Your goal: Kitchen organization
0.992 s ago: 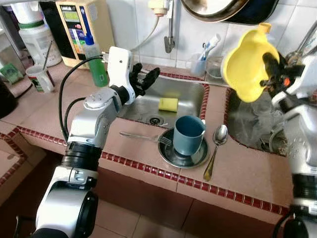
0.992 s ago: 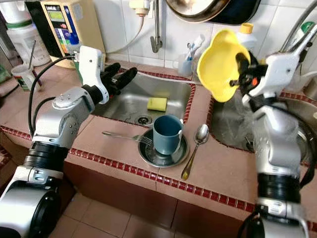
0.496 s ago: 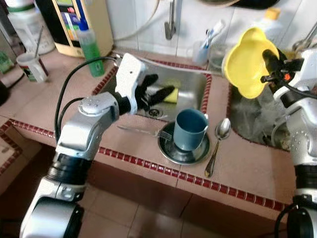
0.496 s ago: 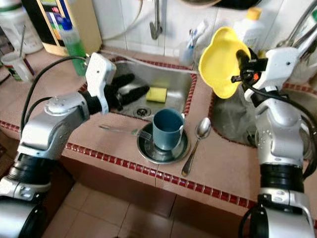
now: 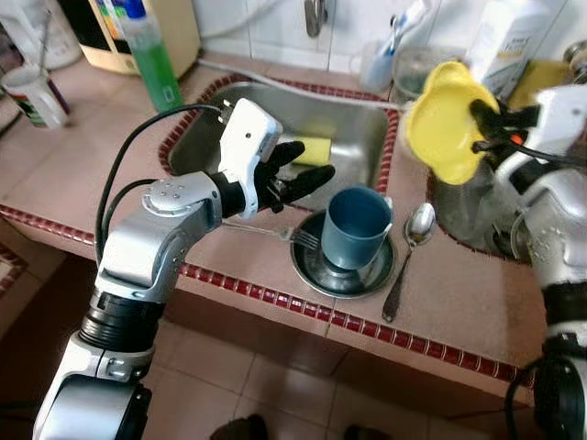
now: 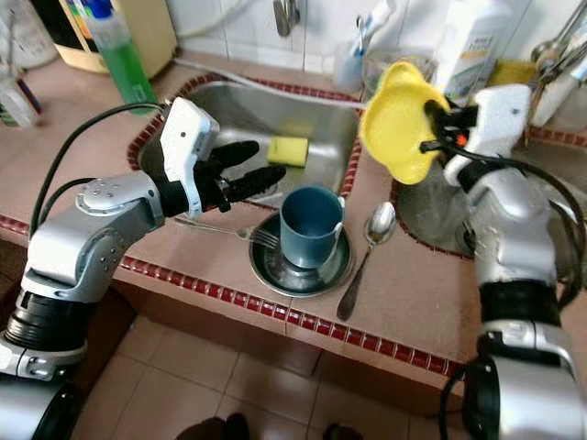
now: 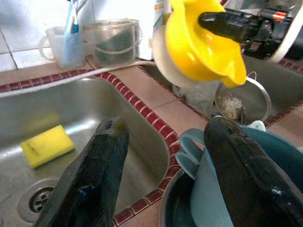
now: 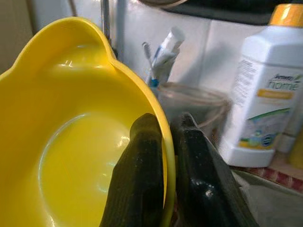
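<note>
Broadly, a tiled worktop (image 5: 83, 174) edged in red trim carries two steel sinks. The left sink (image 5: 353, 147) holds a yellow sponge (image 6: 288, 150) near its middle, and the right sink (image 6: 431, 215) lies at the worktop's right end with what looks like a strainer in it, though the view there is too cluttered to be sure. Both silver arms reach over the worktop. The right pincer (image 8: 165, 156) is clenched on the rim of a yellow bowl (image 5: 445, 124), one finger inside and one outside, holding it tilted in the air above the strip of worktop between the two sinks. The left pincer (image 5: 301, 170) hangs released, its fingers spread, over the near right corner of the left sink and just beside the blue cup (image 5: 356, 225), not touching it. That cup stands upright on a small metal plate (image 5: 316, 275) at the front edge of the worktop. A fork (image 6: 229, 231) lies to the left of the plate with its tines on the rim, and a spoon (image 5: 408, 257) lies to the right of it. Along the back edge stand a green bottle (image 5: 151, 60), a white detergent bottle (image 8: 260, 90) and a cup of toothbrushes (image 7: 64, 40).
</note>
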Robot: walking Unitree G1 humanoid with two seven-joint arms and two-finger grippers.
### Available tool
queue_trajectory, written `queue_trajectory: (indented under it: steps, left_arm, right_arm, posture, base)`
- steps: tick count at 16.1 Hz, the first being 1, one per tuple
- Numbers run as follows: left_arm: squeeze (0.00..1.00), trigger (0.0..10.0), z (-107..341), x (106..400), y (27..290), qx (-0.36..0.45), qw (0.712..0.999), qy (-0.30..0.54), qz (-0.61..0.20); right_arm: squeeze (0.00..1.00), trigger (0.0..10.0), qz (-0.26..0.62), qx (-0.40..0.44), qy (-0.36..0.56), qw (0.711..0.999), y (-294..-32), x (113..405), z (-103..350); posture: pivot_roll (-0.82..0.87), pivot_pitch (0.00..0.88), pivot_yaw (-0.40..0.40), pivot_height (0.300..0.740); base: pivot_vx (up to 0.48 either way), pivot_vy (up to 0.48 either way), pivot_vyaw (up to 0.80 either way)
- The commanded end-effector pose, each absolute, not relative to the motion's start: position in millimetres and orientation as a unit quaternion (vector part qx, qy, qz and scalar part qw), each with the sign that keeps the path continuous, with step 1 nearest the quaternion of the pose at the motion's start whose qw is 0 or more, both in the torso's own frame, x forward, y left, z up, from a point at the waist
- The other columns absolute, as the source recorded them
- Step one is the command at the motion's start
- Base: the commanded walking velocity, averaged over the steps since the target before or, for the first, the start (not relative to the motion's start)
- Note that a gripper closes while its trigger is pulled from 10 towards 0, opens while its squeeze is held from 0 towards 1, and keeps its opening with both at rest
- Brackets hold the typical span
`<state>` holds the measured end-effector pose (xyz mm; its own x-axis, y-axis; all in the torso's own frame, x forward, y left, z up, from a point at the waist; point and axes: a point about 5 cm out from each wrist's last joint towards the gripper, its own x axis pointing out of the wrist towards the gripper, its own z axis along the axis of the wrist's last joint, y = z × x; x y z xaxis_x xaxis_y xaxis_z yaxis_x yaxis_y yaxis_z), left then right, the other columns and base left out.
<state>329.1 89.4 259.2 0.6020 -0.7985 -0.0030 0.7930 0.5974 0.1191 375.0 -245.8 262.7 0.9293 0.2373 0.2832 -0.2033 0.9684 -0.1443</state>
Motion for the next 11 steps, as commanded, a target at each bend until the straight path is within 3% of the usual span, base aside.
queue_trajectory:
  steps: [1,11]
  left_arm:
    - [0.0,10.0,263,326,93,0.053,0.895,-0.03,-0.441]
    - [0.0,10.0,272,306,94,0.026,0.898,-0.031,-0.439]
  right_arm:
    - [0.0,10.0,0.117,-0.067,-0.164,0.977,-246,377,273]
    - [0.0,10.0,0.146,-0.062,-0.157,0.975,-231,398,287]
  posture:
    - [-0.09,0.267,0.019,0.74]
    - [-0.03,0.311,-0.023,0.74]
  base:
    - [0.0,0.0,0.0]
    - [0.0,0.0,0.0]
